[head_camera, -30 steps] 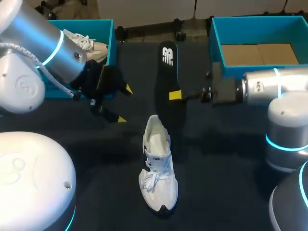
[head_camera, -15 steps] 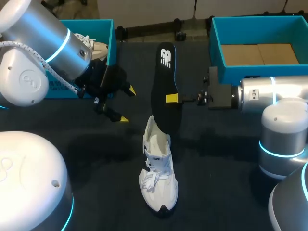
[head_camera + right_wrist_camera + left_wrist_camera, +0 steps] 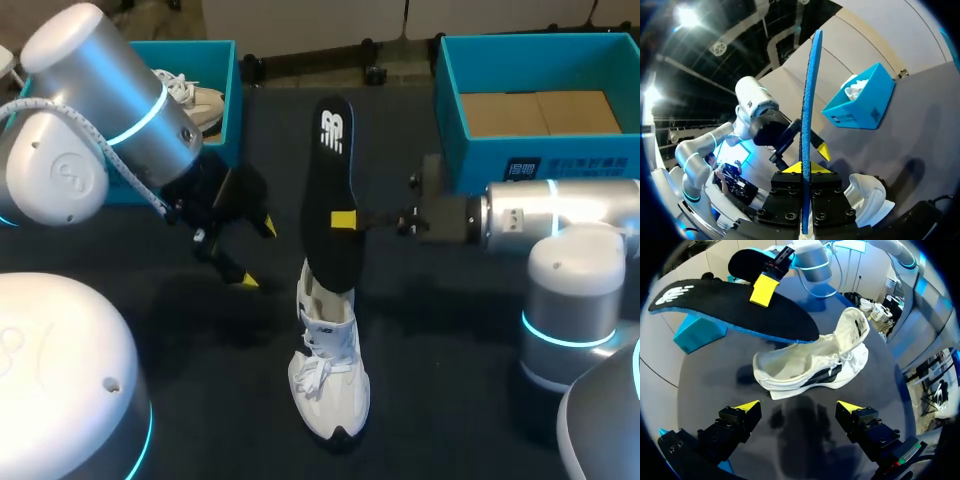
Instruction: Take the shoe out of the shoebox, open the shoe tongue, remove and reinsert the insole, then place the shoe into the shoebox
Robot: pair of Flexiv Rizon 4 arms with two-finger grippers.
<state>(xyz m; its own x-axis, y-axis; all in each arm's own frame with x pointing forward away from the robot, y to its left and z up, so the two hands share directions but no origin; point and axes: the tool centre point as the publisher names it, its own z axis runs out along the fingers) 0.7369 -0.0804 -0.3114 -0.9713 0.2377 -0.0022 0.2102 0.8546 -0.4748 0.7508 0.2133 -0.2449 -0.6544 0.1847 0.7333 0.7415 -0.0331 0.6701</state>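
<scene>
Black insole (image 3: 328, 190) w/ white logo clamped in right pincer (image 3: 343, 220), tip at opening of white shoe (image 3: 328, 372); left pincer (image 3: 256, 254) wide open, empty, beside it.

Two shoes (image 3: 328, 370) (image 3: 190, 98), one insole (image 3: 325, 165), two shoeboxes (image 3: 231, 85) (image 3: 478, 150)

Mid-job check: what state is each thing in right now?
insole: out of the shoe, gripped by the right jaws, one end over the shoe's opening
shoe: standing on its sole, tongue pulled open
left jaws: open, empty
right jaws: shut on the insole
left box: holds a second shoe
right box: open, no shoe inside
</scene>
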